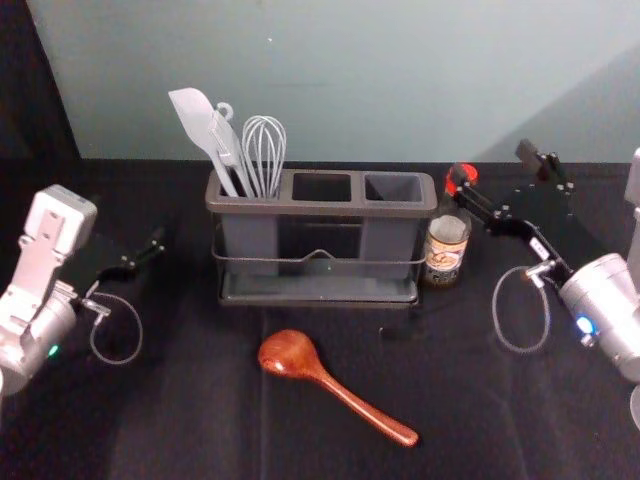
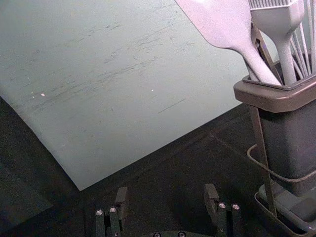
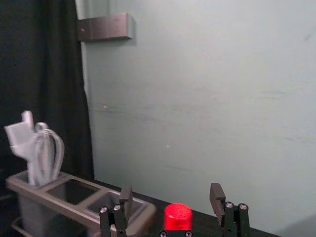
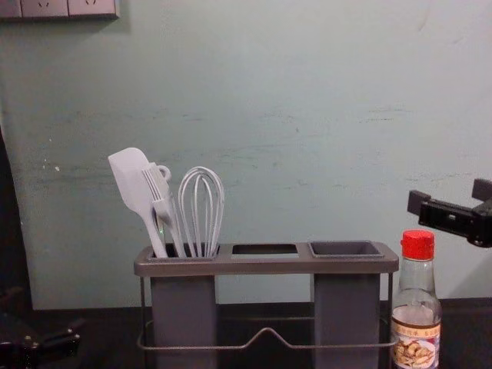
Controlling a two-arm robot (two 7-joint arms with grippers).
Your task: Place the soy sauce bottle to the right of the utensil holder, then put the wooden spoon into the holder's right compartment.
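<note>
My right gripper is open above the soy sauce bottle, which stands upright just right of the utensil holder. Between and below the open fingers of the right gripper in its wrist view is the bottle's red cap. In the chest view the right gripper hangs higher than the bottle, not touching it. The wooden spoon lies on the table in front of the holder. The holder's right compartment is empty. My left gripper is parked at the left; its wrist view shows the gripper open.
A spatula, a brush and a whisk stand in the holder's left compartment. A wall rises behind the dark table. A wire rail runs along the holder's front.
</note>
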